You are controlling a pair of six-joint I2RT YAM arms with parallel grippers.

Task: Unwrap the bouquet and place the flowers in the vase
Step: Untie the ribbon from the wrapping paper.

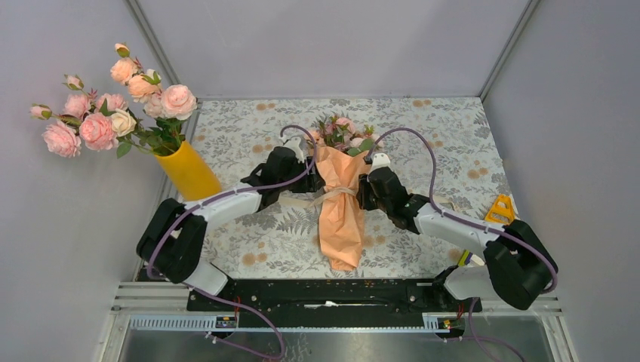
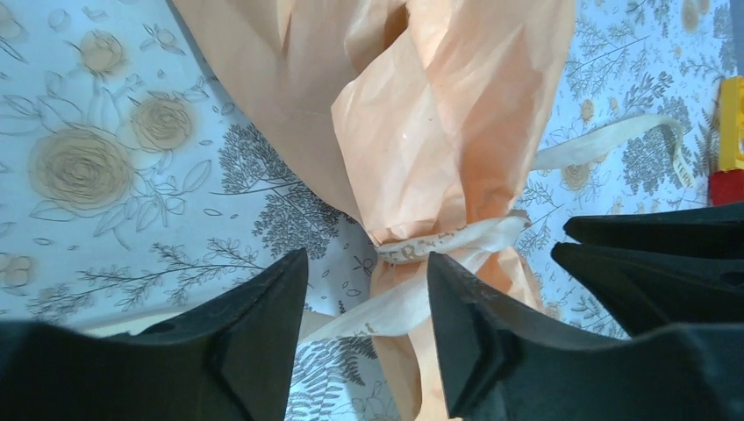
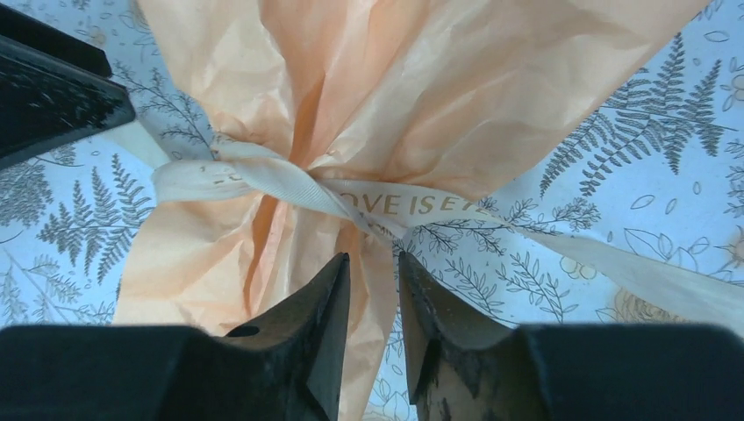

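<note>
The bouquet lies wrapped in the middle of the desk, its pointed end toward the arm bases and the flowers poking out at the far end. A beige ribbon is tied round its waist. The left hand sits just beside the knot on the bouquet's left, its fingers well apart, with a loose ribbon tail running across the gap. The right hand is on the other side, tips right at the knot, its fingers a little apart with crinkled paper showing between them. The vase stands at the left edge of the desk, well apart from the bouquet, holding big roses.
</note>
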